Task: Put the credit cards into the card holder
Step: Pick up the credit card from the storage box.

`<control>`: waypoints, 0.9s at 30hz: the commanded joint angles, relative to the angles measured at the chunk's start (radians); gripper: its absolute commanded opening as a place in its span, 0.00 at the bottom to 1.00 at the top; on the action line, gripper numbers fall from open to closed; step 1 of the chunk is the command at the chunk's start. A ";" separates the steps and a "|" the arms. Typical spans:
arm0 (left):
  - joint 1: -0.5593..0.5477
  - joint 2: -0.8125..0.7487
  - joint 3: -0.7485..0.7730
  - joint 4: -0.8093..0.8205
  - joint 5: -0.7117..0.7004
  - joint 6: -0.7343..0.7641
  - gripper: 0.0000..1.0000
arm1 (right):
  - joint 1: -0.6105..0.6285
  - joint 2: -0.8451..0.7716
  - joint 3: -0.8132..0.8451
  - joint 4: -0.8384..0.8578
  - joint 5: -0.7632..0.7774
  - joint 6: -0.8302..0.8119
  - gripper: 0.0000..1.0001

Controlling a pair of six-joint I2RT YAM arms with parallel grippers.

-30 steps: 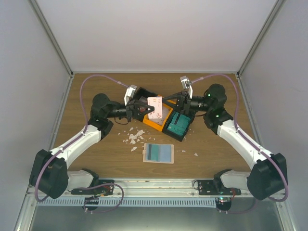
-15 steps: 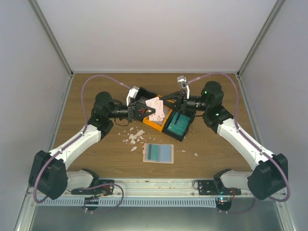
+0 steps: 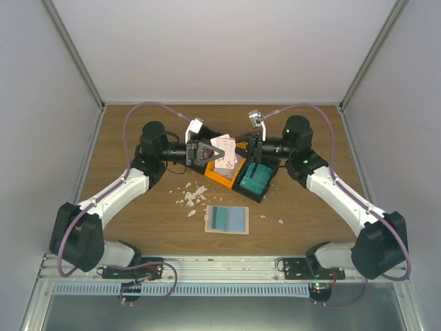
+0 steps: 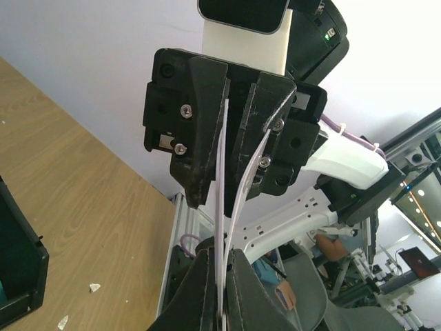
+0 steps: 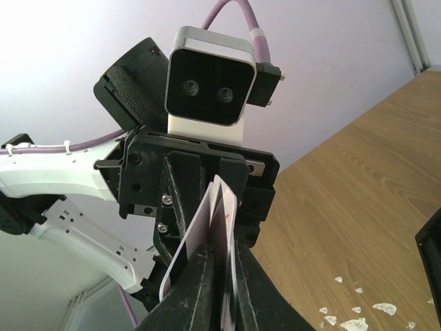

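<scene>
cards (image 3: 224,153): white w/ red blotches, at least two, held in mid-air above the tray (image 3: 219,178), between the two claws; none of these is in the holder yet.
L claw (image 3: 210,152): clamped tight on the cards' near-left edge; seen pinching them edge-on in its own wrist view.
R claw (image 3: 242,147): narrow gap, cards lying between the fingers and fanned apart there; whether they are still pinched cannot be told.
change: within the last sec the R claw was eased from tight to slightly parted, and the cards stayed nearly in place w/ the L claw.
meaning: a hand-over L to R is judged nearly done; the cards should then be free to be taken down to the holder.
cards' axis: one side spans claw to claw, left-right; the long axis appears to run across that line, top leaning left, but foreshortening makes this unsure.
holder (image 3: 209,220): laid open and flat on the counter (image 3: 310,207), nearer than the tray, long axis left-right, well apart from the held cards; teal and pale cards are seen in it.
scraps (image 3: 193,196): scattered left of the holder.
</scene>
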 commanded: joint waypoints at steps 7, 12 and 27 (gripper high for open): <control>0.052 0.142 0.113 0.019 -0.085 -0.041 0.02 | -0.019 0.049 0.031 0.084 -0.025 0.185 0.00; 0.087 0.232 0.133 0.056 -0.050 -0.094 0.06 | -0.084 0.102 0.013 0.211 -0.004 0.347 0.01; 0.119 0.473 0.200 0.108 -0.006 -0.165 0.13 | -0.183 0.337 0.029 0.309 0.017 0.530 0.01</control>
